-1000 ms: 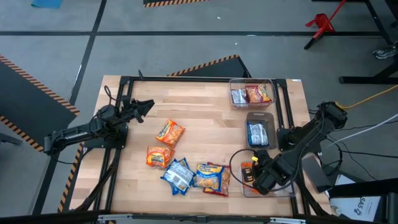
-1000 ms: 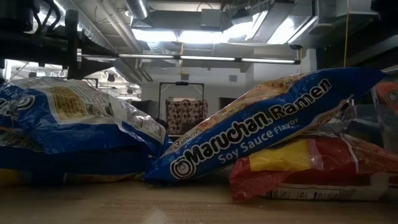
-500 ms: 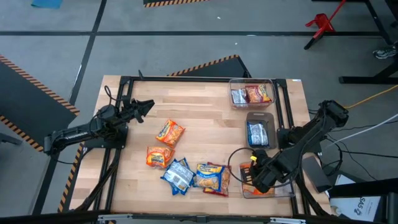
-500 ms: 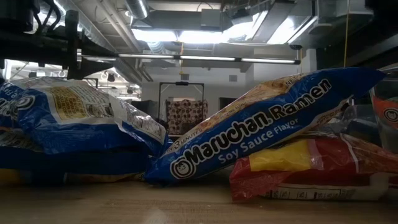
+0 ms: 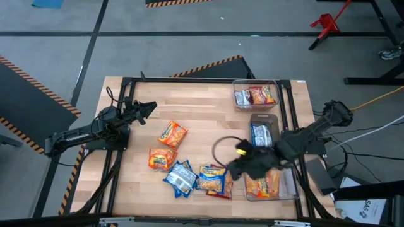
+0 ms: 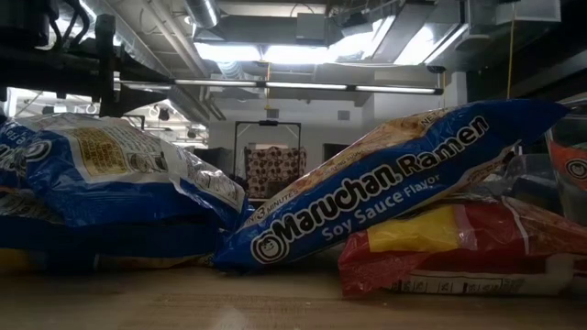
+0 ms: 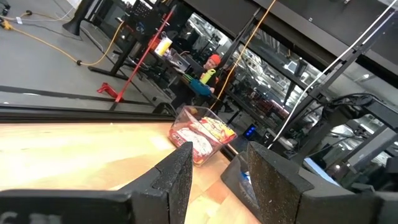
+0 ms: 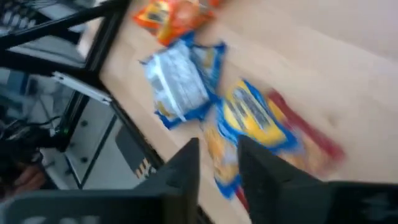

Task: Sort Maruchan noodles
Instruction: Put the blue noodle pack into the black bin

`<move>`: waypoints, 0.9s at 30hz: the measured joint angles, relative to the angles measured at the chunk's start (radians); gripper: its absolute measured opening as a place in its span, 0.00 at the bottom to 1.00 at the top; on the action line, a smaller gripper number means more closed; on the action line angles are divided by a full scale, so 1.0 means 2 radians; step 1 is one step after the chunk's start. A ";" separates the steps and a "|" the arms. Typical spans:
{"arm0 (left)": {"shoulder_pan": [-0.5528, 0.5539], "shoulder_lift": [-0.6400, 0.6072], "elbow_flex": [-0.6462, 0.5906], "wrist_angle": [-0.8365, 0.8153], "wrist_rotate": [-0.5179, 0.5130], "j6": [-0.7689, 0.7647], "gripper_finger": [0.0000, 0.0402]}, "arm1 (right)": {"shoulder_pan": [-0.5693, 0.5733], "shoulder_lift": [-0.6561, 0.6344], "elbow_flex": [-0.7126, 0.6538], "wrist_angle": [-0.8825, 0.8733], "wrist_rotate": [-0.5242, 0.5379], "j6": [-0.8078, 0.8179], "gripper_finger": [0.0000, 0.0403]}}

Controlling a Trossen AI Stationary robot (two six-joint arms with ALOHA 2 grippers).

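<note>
- Hovering over the near right part of the worktop (image 5: 208,113), the right pincer (image 5: 235,168) hangs empty; the right wrist view shows its two dark fingers (image 8: 180,171) a narrow gap apart with nothing between them.
- Just ahead of that pincer lies a blue-and-yellow packet (image 5: 214,179) partly on top of a dark red one; a blue-and-white packet (image 5: 181,177) sits just beyond it, touching it. Both also show in the right wrist view (image 8: 252,118) (image 8: 180,84).
- Farther out from the right pincer: an orange packet (image 5: 162,159) and, past that, a second orange packet (image 5: 173,134).
- Just behind the right pincer, the nearest clear bin (image 5: 291,186) holds two orange packets (image 5: 262,185).
- To the pincer's side along the worktop's right edge: a middle bin (image 5: 264,119) with a blue-and-white packet (image 5: 261,135), then a far bin (image 5: 255,84) with two red packets (image 5: 262,95).
- Left pincer (image 5: 144,108) waits at the far left edge of the worktop, well apart from all packets; left wrist view shows its fingers (image 7: 177,180) parted, holding nothing, and the far bin (image 7: 202,134) well ahead of it.
- Low view: blue "Maruchan Ramen Soy Sauce Flavor" packet (image 6: 394,183) leans on a red-and-yellow packet (image 6: 459,243); another blue packet (image 6: 110,179) lies beside them.
</note>
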 joint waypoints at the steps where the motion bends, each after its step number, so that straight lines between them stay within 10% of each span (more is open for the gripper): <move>1: 0.000 0.000 0.000 0.000 0.000 0.000 0.37 | -0.016 0.006 0.000 0.017 -0.015 -0.030 0.29; 12: 0.000 0.000 0.000 0.000 0.012 -0.001 0.37 | -0.166 0.102 -0.001 0.038 -0.277 -0.257 0.73; 27: 0.000 0.000 0.000 -0.001 0.048 0.003 0.37 | -0.200 0.228 -0.001 0.067 -0.434 -0.351 0.78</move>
